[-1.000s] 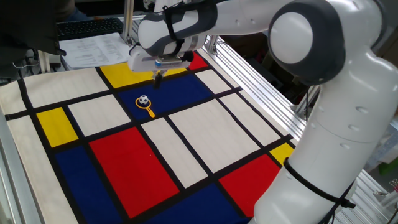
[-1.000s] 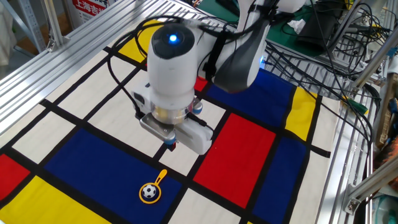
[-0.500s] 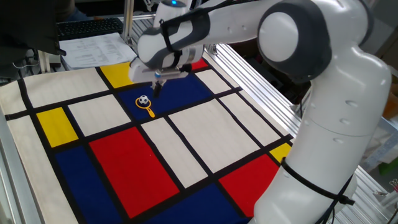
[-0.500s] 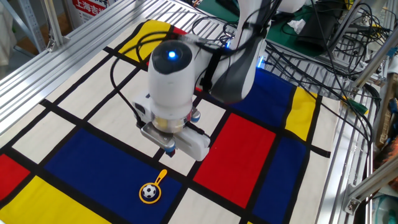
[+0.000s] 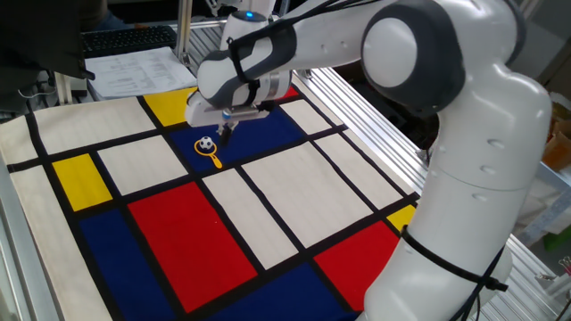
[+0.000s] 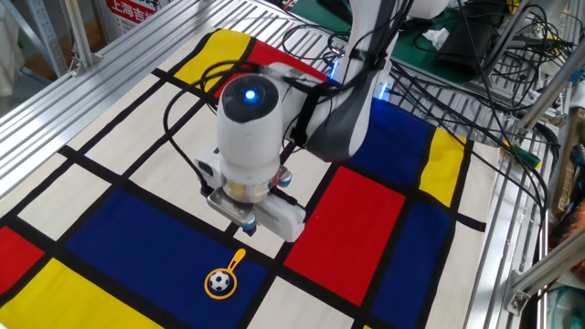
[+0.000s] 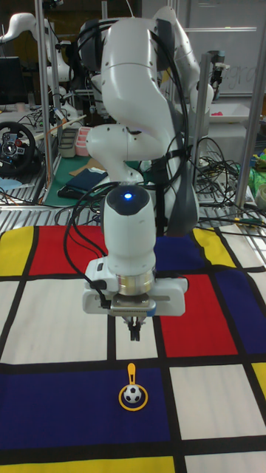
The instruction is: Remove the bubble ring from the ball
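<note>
Thin yellow-orange plastic bubble ring [image 7: 132, 394] is encircling the tiny black-and-white ball [image 7: 132, 395] on blue; the gripper [image 7: 135, 332], fingers clenched together, is hovering above its handle.

Your arm reaches out low over the mat [image 7: 59, 399], wrist turned straight down — blue light lit on top. The gripper [image 7: 134, 330] hangs near the mat's middle, fingers drawn together, holding nothing.

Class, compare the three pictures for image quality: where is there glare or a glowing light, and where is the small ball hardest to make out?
The other fixed view: a blue light glows on the wrist above the claw. Tall fixed view: same glow, dim cluttered background, ball and bubble ring clearest. One fixed view: even lighting, but the ball is tiny and soft.
</note>
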